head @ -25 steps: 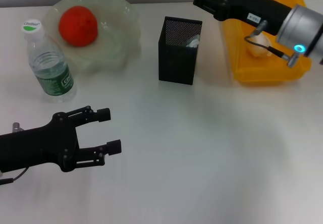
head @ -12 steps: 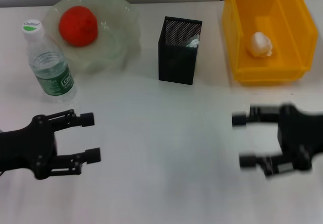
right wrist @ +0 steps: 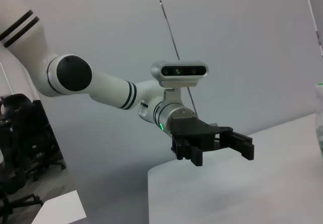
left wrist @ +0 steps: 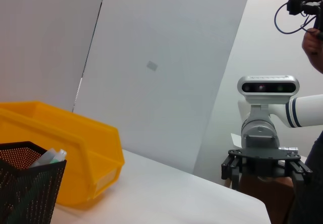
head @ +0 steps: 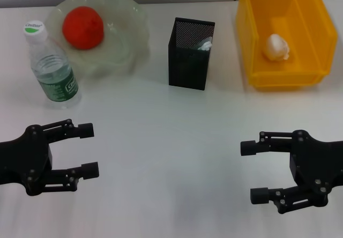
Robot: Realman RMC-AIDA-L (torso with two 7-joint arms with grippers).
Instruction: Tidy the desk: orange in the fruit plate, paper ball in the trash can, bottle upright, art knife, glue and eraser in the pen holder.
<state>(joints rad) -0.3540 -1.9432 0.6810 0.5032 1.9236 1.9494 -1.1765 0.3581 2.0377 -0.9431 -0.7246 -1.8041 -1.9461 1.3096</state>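
Observation:
The orange (head: 82, 27) lies in the pale green fruit plate (head: 131, 18) at the back left. The bottle (head: 51, 66) stands upright in front of the plate. The black mesh pen holder (head: 190, 53) stands at the back middle with items inside; it also shows in the left wrist view (left wrist: 28, 188). The paper ball (head: 276, 46) lies in the yellow trash can (head: 284, 77), which the left wrist view (left wrist: 75, 148) also shows. My left gripper (head: 91, 149) is open and empty near the front left. My right gripper (head: 253, 172) is open and empty near the front right.
The white desk (head: 171, 136) lies between the two grippers. The right wrist view shows the left gripper (right wrist: 224, 151) across the desk, and the left wrist view shows the right gripper (left wrist: 263, 168) at the desk's far edge.
My right arm has swung from over the trash can at the back down to the front right. My left gripper has drawn back to the left and toward the front edge.

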